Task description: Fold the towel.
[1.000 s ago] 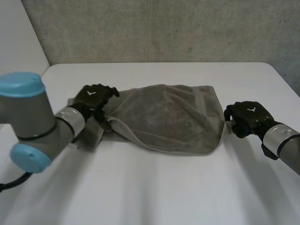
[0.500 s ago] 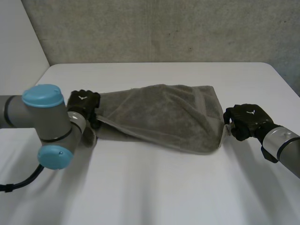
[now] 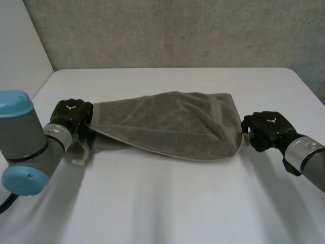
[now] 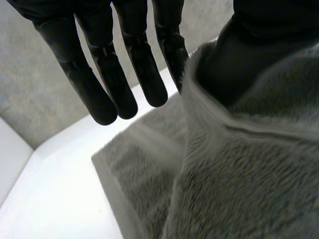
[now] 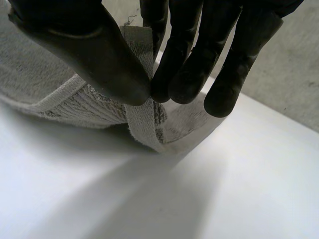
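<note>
The grey towel (image 3: 167,122) lies loosely doubled across the middle of the white table (image 3: 167,203), drawn out between the two hands. The left hand (image 3: 72,114) holds the towel's left end: its fingers (image 4: 107,74) are nearly straight, and the hemmed edge is pinched between the thumb and the nearest finger. The right hand (image 3: 266,129) holds the right end, thumb and curled fingertips (image 5: 184,74) clamped on the hem band

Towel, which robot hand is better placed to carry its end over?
Probably the right robot hand: it pinches the towel hem between thumb and fingers; the left robot hand holds with straight fingers.
</note>
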Available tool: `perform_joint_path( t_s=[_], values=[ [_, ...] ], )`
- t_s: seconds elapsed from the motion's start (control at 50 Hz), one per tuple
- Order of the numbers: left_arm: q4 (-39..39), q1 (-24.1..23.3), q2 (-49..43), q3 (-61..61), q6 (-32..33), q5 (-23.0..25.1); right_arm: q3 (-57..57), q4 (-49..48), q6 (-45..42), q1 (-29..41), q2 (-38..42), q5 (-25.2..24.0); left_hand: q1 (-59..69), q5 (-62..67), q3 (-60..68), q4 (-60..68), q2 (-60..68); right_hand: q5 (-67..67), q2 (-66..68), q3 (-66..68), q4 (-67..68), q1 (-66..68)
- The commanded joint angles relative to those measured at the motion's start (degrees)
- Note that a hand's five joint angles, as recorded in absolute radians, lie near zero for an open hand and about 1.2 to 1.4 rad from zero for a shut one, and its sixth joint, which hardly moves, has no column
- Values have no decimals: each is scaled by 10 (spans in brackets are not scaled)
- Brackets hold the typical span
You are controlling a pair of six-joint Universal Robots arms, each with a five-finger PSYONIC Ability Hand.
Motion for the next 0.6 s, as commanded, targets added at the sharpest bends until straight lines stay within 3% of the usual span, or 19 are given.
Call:
perform_joint_path(
  t_s=[0.02, 0.18, 0.24, 0.3, 0.42, 0.46, 0.6],
  values=[
    [-8, -1, 57, -22, 13, 34, 4, 3, 6, -4, -59, -3, 3, -97, -4, -1, 2, 35, 36, 33, 37, 48],
    [-63, -1, 113, -53, 141, 58, -7, 29, 45, -9, -144, -11, 10, -90, 2, 6, 8, 35, 36, 33, 37, 48],
    [-100, 2, 128, -82, 229, 71, -18, 55, 70, -37, -170, -43, 42, -58, 34, 37, 40, 35, 36, 33, 37, 48],
    [-122, 10, 141, -104, 269, 72, -21, 100, 65, -64, -176, -75, 42, -58, 34, 37, 40, 35, 36, 33, 37, 48],
    [-142, 23, 165, -143, 298, 77, -27, 173, 38, -103, -178, -134, 42, -58, 34, 37, 40, 35, 36, 33, 37, 48],
    [-153, 28, 195, -168, 299, 92, -27, 217, -17, -139, -180, -161, 42, -58, 34, 37, 40, 35, 36, 33, 37, 48],
    [-209, 44, 277, -187, 289, 152, -56, 355, -137, -224, -195, -183, 42, -58, 34, 37, 40, 35, 36, 33, 37, 48]
  ],
)
